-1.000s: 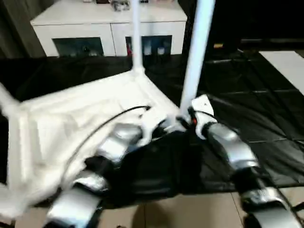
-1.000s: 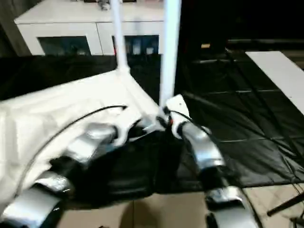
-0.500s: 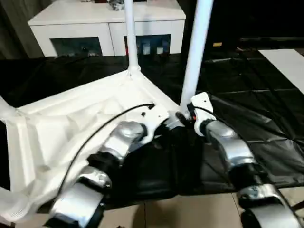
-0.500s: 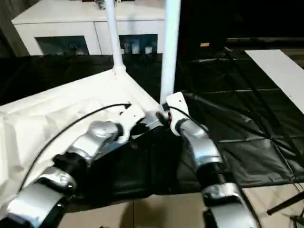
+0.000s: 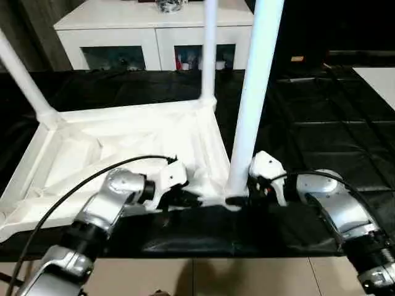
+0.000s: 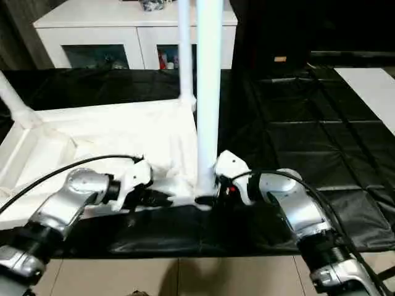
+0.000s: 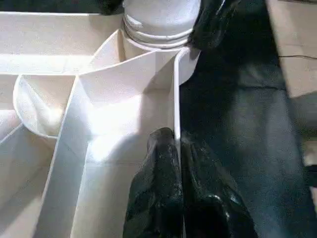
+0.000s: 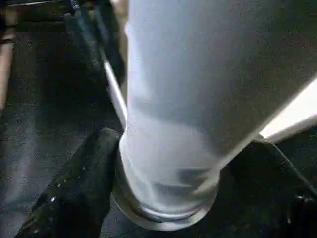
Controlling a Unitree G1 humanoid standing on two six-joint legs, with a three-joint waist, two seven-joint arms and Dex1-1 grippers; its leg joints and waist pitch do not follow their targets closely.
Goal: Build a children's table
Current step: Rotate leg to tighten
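The children's table top [image 5: 123,142] lies upside down on the black cover, ribbed underside up. Three white legs stand in its corner sockets: the near leg [image 5: 253,92], one at the far right corner [image 5: 208,55] and one at the far left [image 5: 21,74]. My left gripper [image 5: 185,198] is shut on the top's thin front rim [image 7: 174,99], just beside the near leg's socket. My right gripper [image 5: 244,196] is open at the base of the near leg [image 8: 173,124], with one black finger [image 8: 79,183] against the leg's collar.
The black-covered table [image 5: 321,111] stretches away to the right and behind. A white cabinet with glass doors [image 5: 154,37] stands at the back. A white panel [image 5: 379,77] lies at the right edge. Tan floor [image 5: 247,277] shows below the table's front edge.
The top has been turned, so it now sits squarer to the table's front edge. Both grippers stay at the front corner. My right gripper's jaws have spread at the leg's base.
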